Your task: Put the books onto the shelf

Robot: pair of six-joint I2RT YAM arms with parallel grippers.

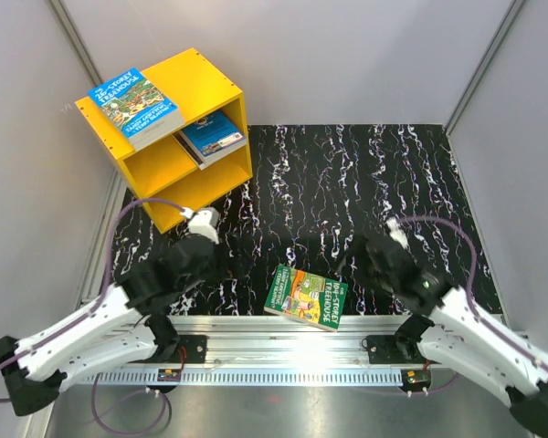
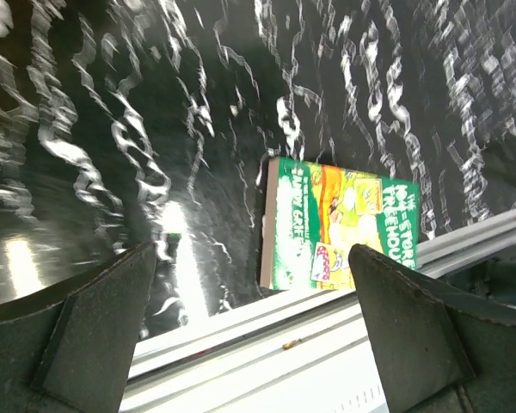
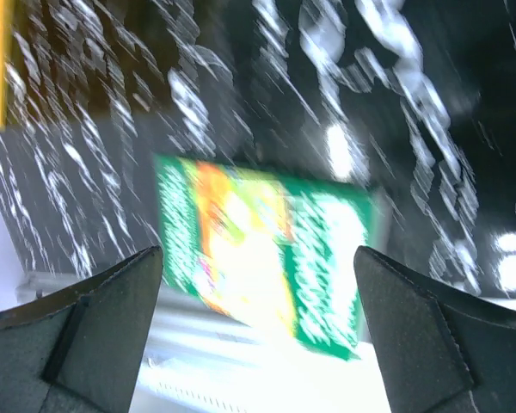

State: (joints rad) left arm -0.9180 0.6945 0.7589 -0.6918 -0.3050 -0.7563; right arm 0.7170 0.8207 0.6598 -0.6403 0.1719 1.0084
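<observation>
While one book lies off the shelf, both arms hang near it w/ nothing held. The green Treehouse book [image 1: 306, 297] lies flat, cover up, at the near edge of the black marbled tabletop [image 1: 365, 182], btwn the two arms. Its near corner seems to sit over the aluminium rail [image 1: 256, 342]. That spot is in reach of either arm, prob. why both wrist cams aim at it.

The left gripper [image 2: 251, 258] is released, jaws spread wide; the book shows btwn the fingers but apart from them. The right gripper [image 3: 258, 254] is likewise released & wide, nothing in it. Its view is blurred, so can't tell how near the cover it is.

The yellow shelf [image 1: 205, 78] stands at the far left, turned so its open front faces the arms, which should make sliding books in easier. A blue Treehouse book [image 1: 134, 108] lies flat on its top. A small stack of blue books [image 1: 213, 137] lies on the middle board.

Judgement: task mostly done, green book the only one not shelved. Next move needs a pinch on a thin flat book; the rail-side edge looks the best purchase b/c a finger might get under there. Risk: cover slips, or book gets shoved along the mat. Left arm is nearer the shelf, so prob. the better carrier.
</observation>
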